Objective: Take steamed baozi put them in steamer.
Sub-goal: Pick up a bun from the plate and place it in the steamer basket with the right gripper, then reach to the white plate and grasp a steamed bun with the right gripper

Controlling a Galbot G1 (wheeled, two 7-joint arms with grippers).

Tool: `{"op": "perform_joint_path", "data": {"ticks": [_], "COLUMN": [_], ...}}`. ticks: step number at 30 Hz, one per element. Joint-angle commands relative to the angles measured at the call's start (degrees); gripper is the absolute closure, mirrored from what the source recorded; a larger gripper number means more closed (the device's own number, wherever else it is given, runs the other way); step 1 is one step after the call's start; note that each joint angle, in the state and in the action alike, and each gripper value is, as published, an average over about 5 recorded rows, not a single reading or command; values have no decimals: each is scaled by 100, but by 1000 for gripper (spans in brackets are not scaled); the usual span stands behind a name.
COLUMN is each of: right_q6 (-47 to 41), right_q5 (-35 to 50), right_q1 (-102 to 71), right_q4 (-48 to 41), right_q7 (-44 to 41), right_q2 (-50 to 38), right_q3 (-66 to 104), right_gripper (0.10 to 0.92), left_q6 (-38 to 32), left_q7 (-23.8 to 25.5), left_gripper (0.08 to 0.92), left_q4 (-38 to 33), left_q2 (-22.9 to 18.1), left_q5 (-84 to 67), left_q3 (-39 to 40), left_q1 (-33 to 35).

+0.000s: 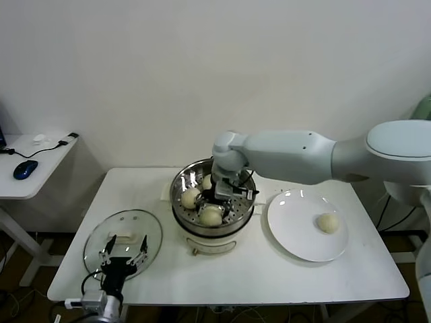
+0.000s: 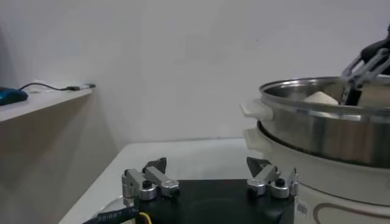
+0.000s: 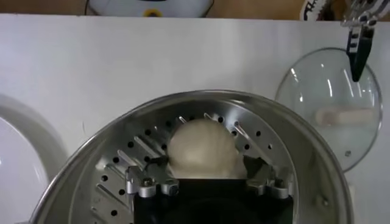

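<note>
A: Right gripper (image 1: 217, 193)? Where?
B: Down inside the steamer (image 1: 179, 202), reaching in from the plate side. Fingers spread apart on both sides of a bun (image 3: 202, 148) on the holed tray (image 3: 116, 173). Looks very close to the bun, but not squeezing it.

A: Other buns?
B: Three in the steamer in all: one near the front rim (image 1: 211, 216), one on the lid side (image 1: 190, 197), one at the back (image 1: 207, 182) partly hidden by the gripper. A fourth bun (image 1: 328, 223) well away from the steamer, on the white plate (image 1: 296, 232).

A: Left gripper (image 1: 124, 256)?
B: Parked well above the table, away from the steamer, over the near edge of the glass lid (image 1: 151, 232). Fingers wide open, holding nothing. Seen from there, a bun top (image 2: 321, 97) peeking over the steamer rim.

A: Lid and plate?
B: Flat on the white table (image 1: 256, 269), one on each side of the steamer.
</note>
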Motion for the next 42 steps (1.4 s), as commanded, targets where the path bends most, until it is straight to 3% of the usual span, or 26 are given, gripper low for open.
{"op": "perform_joint_path", "data": {"ticks": [1, 7, 11, 17, 21, 25, 34, 42], "right_q6": [344, 172, -897, -2795, -3483, -3845, -3916, -3853], "right_q5": [750, 2307, 2920, 3025, 2782, 2206, 1211, 825], "right_q1": [803, 1786, 2326, 2630, 1964, 566, -1866, -2601], "right_q4": [-167, -659, -831, 54, 428, 296, -772, -1651], "right_q7": [-517, -891, -1088, -1137, -938, -771, -595, -437], "right_q2": [-299, -1037, -1866, -3355, -4153, -4686, -4462, -3743], "right_q3": [-90, -791, -1414, -2413, -2425, -1411, 834, 1783], "right_gripper": [203, 202, 203, 203, 203, 203, 203, 203], "left_q6": [5, -3, -30, -49, -47, -30, 73, 68], "left_q7": [0, 13, 10, 8, 11, 22, 46, 48], "left_gripper": [177, 177, 177, 177, 177, 177, 177, 177], "left_q4": [-3, -37, -38, -18, 1, 17, -24, 2], "left_q2": [1, -43, -50, 2, 24, 11, -45, -116], "left_q5": [-5, 76, 130, 99, 59, 53, 19, 100], "left_q3": [1, 37, 55, 20, -5, -24, -37, -23], "left_q1": [-3, 29, 39, 20, -3, -25, -4, 37]}}
